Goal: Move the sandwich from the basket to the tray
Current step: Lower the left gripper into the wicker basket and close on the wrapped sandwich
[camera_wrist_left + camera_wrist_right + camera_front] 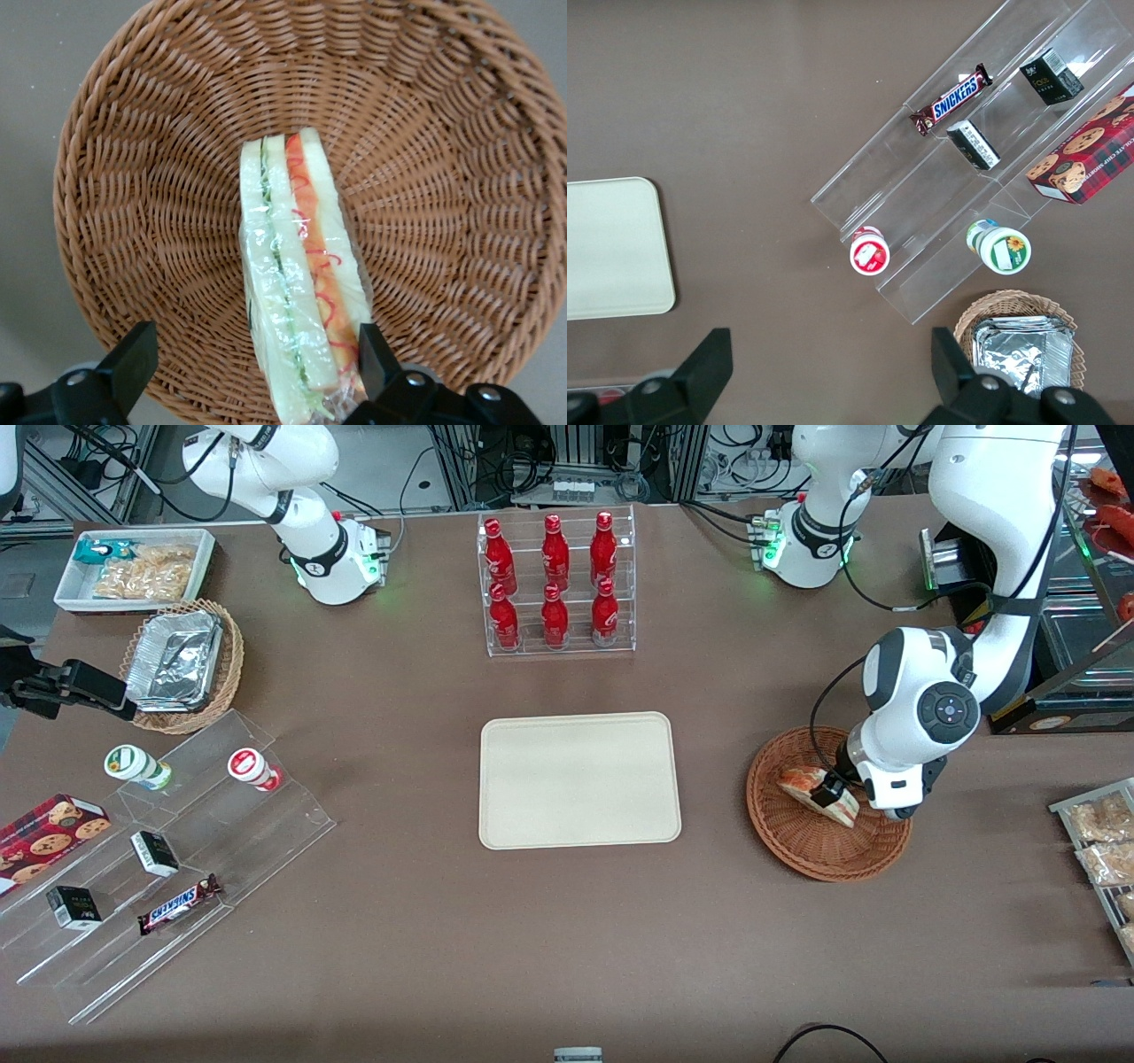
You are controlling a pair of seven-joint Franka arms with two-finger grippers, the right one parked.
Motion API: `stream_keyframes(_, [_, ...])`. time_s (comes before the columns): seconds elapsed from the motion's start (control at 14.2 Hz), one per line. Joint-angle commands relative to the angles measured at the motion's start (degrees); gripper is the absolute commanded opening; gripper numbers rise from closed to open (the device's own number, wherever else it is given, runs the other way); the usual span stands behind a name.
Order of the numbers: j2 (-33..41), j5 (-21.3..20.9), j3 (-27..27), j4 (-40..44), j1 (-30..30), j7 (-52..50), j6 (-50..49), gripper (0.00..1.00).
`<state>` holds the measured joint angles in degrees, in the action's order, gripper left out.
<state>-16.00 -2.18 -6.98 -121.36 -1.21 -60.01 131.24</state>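
**Getting a clean grab on the sandwich before lifting**

Starting from the near side: the basket (828,806) sits on the worktop (443,939) toward the working arm's end, and the sandwich (819,793) lies in it, not yet out. The claw (837,790) is still above the basket, open over the wedge.

From the wrist cam the fingers (133,363) are spread, one well off the bread on the pale side and the other finger (372,354) overlapping the red-filling side in the view but still well above the wrap. So the claw is over the sandwich (297,283) but isn't centred on it, and nothing is pinched yet.

My take on doing this well: nudge the claw sideways so the wedge sits midway between the fingers, then lower it and close gently across the flat bread faces. It's wrapped in film and looks soft, so a hard squeeze would likely squash it, and an off-centre close might shove it along the wicker (159,177) instead of gripping. Then lift straight up past the rim before swinging over.

Farther along toward the middle of the worktop, the tray (580,779) lies well apart from the basket with nothing on it.
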Motion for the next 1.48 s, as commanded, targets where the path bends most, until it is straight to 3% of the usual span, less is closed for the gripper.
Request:
stream_keyframes(0.0, [0.01, 0.25, 0.57, 1.56, -0.64, -0.89, -0.1, 1.0])
stream_keyframes(1.34, [-2.45, 1.04, 0.57, 0.07, -2.13, -10.3, 1.3, 1.0])
stream_keyframes(1.41, [-2.45, 0.95, 0.57, 0.16, -2.04, -10.21, 1.39, 0.95])
